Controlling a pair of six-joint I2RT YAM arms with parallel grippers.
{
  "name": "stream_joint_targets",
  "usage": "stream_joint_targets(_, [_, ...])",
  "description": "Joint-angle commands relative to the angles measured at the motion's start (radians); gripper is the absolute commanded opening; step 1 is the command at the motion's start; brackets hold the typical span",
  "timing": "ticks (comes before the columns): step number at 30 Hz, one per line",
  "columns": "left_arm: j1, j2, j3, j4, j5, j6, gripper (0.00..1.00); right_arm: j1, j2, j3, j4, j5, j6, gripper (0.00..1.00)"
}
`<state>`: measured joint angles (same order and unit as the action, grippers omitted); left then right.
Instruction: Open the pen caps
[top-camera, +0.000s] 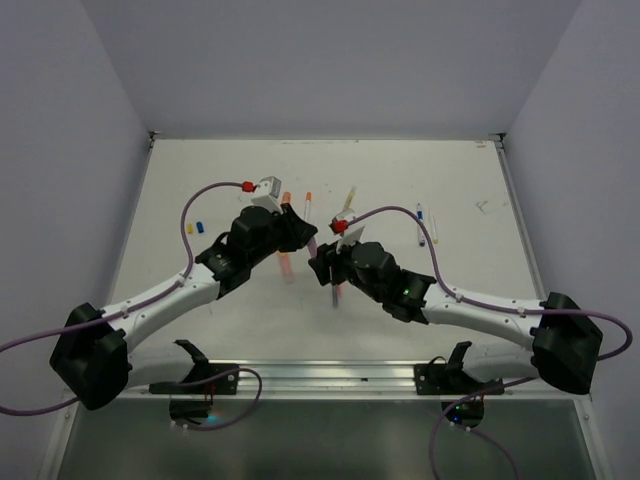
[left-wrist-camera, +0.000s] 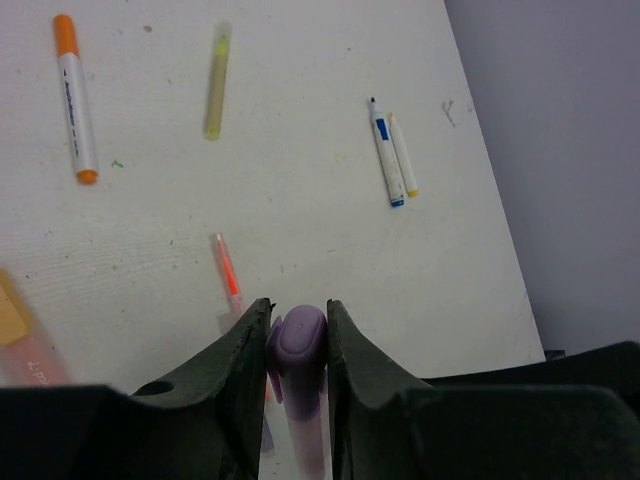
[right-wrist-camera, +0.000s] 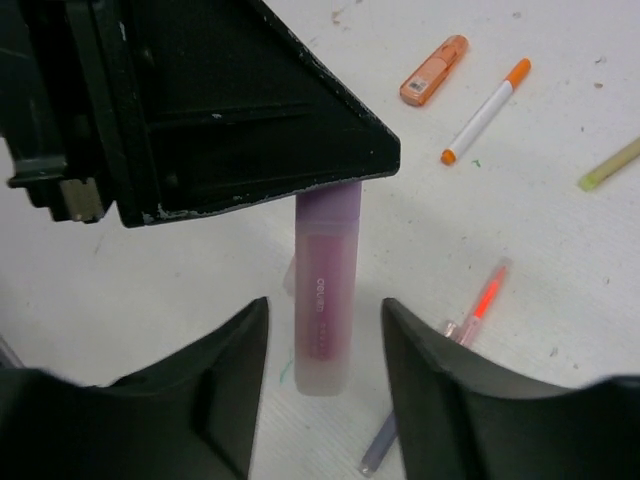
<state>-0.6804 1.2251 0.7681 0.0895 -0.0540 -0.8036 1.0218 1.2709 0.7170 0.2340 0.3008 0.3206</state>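
Note:
A lilac highlighter (right-wrist-camera: 325, 300) hangs above the table by its cap end. My left gripper (left-wrist-camera: 298, 330) is shut on its lilac pen cap (left-wrist-camera: 298, 338), one finger pressed against each side. In the right wrist view the left gripper's finger (right-wrist-camera: 230, 110) covers most of that cap. My right gripper (right-wrist-camera: 325, 315) is open, with its fingers standing either side of the highlighter's body and a gap on both sides. In the top view the two grippers (top-camera: 305, 238) (top-camera: 323, 265) meet at the table's middle.
On the table lie a white marker with orange caps (left-wrist-camera: 75, 100), a yellow-green pen (left-wrist-camera: 216, 82), a blue pen (left-wrist-camera: 384, 152) beside a thin white one (left-wrist-camera: 403, 155), a thin orange pen (right-wrist-camera: 482, 298) and an orange highlighter (right-wrist-camera: 434, 70). Two small caps (top-camera: 196, 227) lie far left.

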Motion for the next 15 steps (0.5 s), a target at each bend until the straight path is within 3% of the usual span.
stream_joint_targets(1, [0.007, -0.070, -0.004, 0.078, 0.005, 0.128, 0.00, 0.000, -0.087, 0.012, -0.011, -0.074, -0.037, 0.60])
stream_joint_targets(3, [0.030, -0.102, -0.022, 0.122, 0.049, 0.165, 0.00, -0.023, -0.122, 0.016, -0.030, -0.145, -0.043, 0.67])
stream_joint_targets(8, [0.117, -0.151, -0.062, 0.223, 0.334, 0.247, 0.00, -0.077, -0.169, 0.042, -0.088, -0.388, -0.064, 0.80])
stream_joint_targets(11, [0.185, -0.170, -0.087, 0.288, 0.482, 0.259, 0.00, -0.117, -0.171, 0.068, -0.124, -0.494, -0.078, 0.81])
stream_joint_targets(15, [0.194, -0.179, -0.087, 0.354, 0.611, 0.285, 0.00, -0.176, -0.154, 0.096, -0.117, -0.630, -0.066, 0.81])
